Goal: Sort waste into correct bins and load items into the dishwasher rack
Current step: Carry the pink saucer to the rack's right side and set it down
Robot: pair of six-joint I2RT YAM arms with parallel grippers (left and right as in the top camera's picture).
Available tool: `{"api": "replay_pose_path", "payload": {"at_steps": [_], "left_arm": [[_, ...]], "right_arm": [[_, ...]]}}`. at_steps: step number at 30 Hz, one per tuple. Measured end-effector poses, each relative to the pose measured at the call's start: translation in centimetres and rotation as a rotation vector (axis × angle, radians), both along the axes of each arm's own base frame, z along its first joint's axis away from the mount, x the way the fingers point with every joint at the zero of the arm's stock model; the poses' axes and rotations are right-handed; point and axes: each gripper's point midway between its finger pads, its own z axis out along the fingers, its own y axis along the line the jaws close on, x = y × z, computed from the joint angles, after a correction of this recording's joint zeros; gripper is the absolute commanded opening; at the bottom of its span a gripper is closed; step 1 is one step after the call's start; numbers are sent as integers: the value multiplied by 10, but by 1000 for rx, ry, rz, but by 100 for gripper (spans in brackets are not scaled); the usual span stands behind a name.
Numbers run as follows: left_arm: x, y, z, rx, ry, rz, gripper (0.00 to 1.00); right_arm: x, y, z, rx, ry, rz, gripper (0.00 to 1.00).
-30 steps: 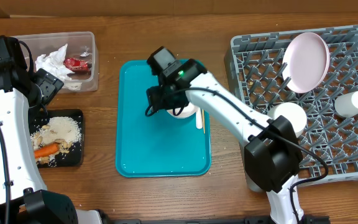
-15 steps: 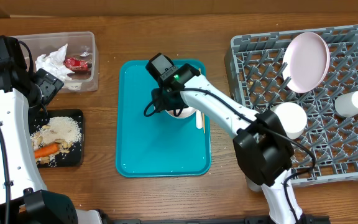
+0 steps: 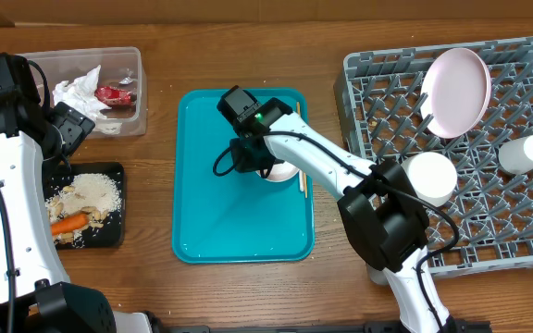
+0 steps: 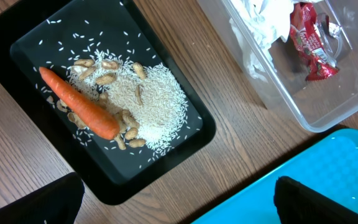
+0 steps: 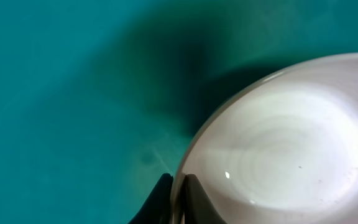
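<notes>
On the teal tray [image 3: 202,217], right gripper [image 5: 178,193] pinches bowl [image 5: 278,143] at rim; left gripper [image 4: 178,202] wide

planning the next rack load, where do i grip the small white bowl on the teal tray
By its thin rim, from above, one finger inside, one outside. The small white round bowl sits mouth-up on the teal plastic tray, so only the rim offers a narrow edge; the right gripper pinches it that way.
</notes>
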Motion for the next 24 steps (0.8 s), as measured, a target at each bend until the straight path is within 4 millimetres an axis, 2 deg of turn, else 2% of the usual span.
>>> {"api": "replay_pose_path", "payload": {"at_steps": [6, 9, 12, 15, 16, 19, 21, 24], "left_arm": [[0, 0, 0, 0, 0, 0, 100], [0, 0, 0, 0, 0, 0, 100], [0, 0, 0, 0, 0, 0, 100], [0, 0, 0, 0, 0, 0, 100], [0, 0, 0, 0, 0, 0, 100], [0, 0, 0, 0, 0, 0, 100], [0, 0, 0, 0, 0, 0, 100], [0, 0, 0, 0, 0, 0, 100]], "right_arm": [[-7, -8, 20, -29, 31, -22, 4], [-13, -9, 39, -18, 41, -31, 4], [-15, -11, 69, 17, 13, -41, 4], [-19, -16, 106, 68, -30, -56, 4], [-21, -22, 131, 95, -62, -67, 4], [-25, -46, 183, 154, -130, -109, 4], [-29, -72, 214, 182, -169, -156, 4], [-33, -124, 254, 210, -226, -262, 4]]}}
